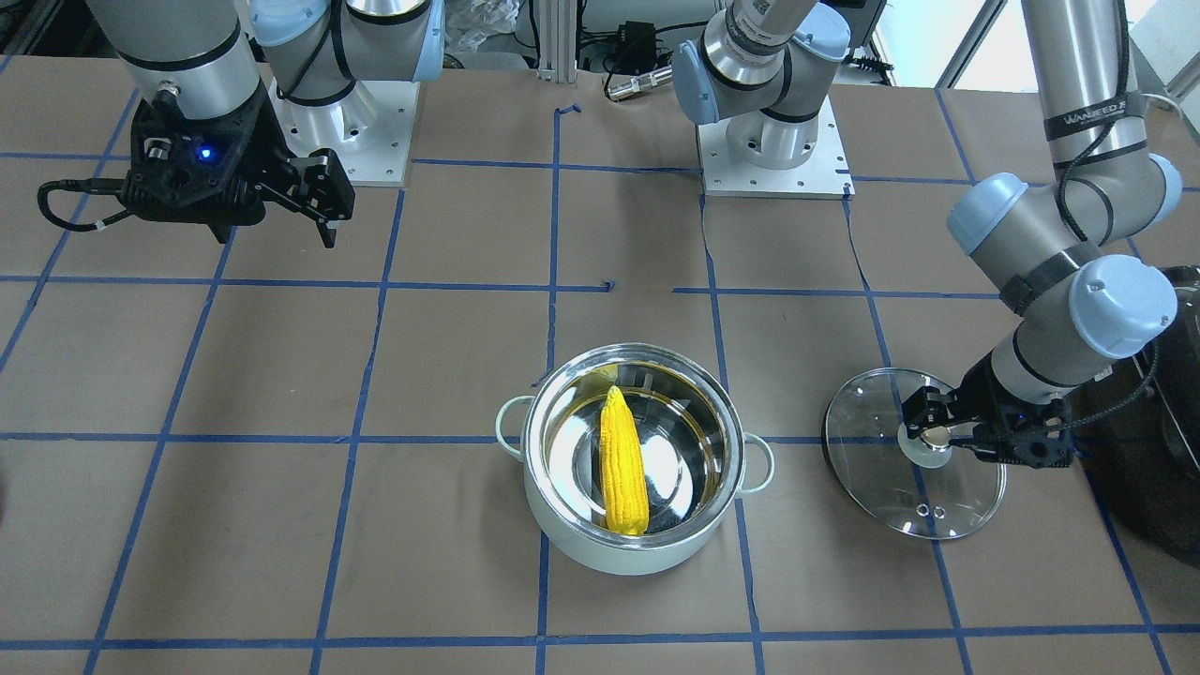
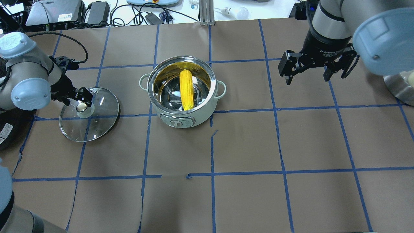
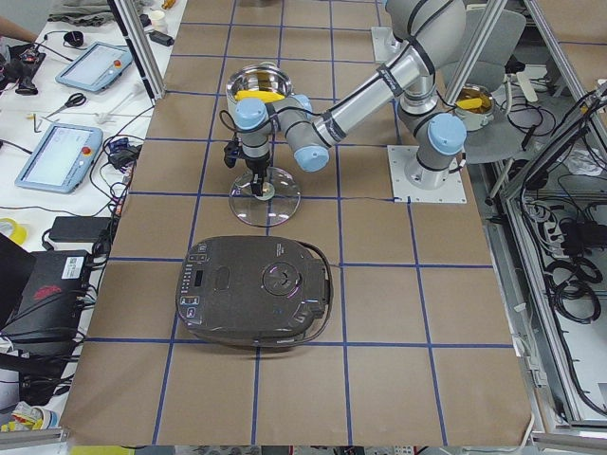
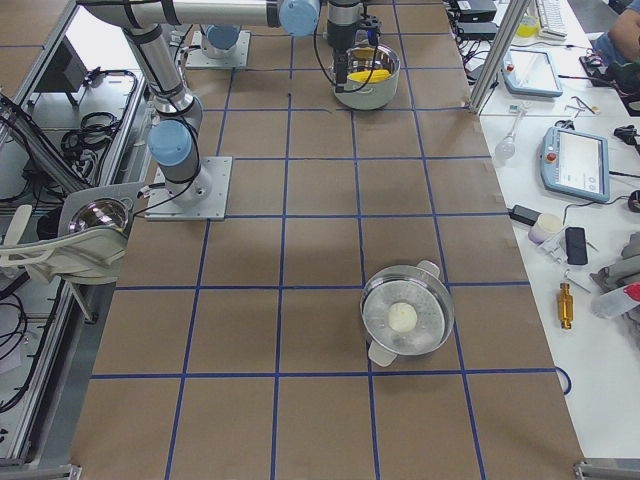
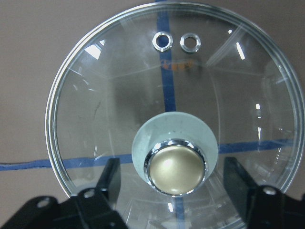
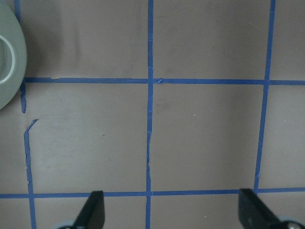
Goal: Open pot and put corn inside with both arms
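The mint-white pot [image 1: 600, 553] stands open near the table's middle, and it also shows in the overhead view [image 2: 197, 119]. The yellow corn [image 1: 623, 464] lies inside it, leaning on the steel wall [image 2: 186, 89]. The clear glass lid [image 1: 937, 497] lies flat on the table beside the pot [image 2: 97, 123]. My left gripper [image 1: 928, 436] is open, with one finger on each side of the lid's knob [image 5: 176, 167] and not touching it. My right gripper [image 2: 307, 76] is open and empty above bare table, well away from the pot [image 6: 174, 210].
A black appliance [image 3: 256, 289] sits on the table beyond the lid, close to my left arm [image 1: 1153, 422]. A second steel pot [image 4: 405, 320] with something white inside stands far along the table on my right side. Blue tape lines grid the brown table.
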Controlling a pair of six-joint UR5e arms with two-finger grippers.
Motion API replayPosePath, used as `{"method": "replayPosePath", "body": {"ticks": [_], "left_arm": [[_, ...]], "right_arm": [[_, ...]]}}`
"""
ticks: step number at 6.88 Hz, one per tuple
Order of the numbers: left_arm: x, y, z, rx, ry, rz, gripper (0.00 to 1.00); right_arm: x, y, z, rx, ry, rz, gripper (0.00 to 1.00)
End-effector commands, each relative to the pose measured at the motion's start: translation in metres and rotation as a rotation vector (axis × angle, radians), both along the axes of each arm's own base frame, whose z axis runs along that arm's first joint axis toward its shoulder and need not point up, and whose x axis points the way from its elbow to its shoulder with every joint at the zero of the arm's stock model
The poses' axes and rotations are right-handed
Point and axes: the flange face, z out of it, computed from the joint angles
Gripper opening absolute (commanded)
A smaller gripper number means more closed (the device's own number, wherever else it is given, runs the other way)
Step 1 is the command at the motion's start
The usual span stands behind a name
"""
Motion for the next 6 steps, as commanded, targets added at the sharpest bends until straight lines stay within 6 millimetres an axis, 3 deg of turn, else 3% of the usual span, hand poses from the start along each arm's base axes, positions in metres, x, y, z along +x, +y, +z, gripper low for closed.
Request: {"method": "replayPosePath", "body": {"ticks": [1,2,3,6], "left_arm": [[-0.013,-0.008,0.043,-0.045,-0.024,-0.013,1.00],[-0.028,-0.011,0.078,-0.014,-0.008,0.034,1.00],[-0.057,-0.017,0.120,-0.002,0.000,0.104,1.00],[-0.177,-0.016,0.224,-0.086,0.005,0.132,1.00]], "right_arm": [[0.002,0.004,0.005,-0.013,-0.025,-0.004,1.00],[0.003,0.006,0.006,-0.012,-0.034,-0.010,1.00],[0.003,0.008,0.009,-0.018,-0.036,-0.011,1.00],[0.002,0.011,0.014,-0.025,-0.036,-0.002,1.00]]}}
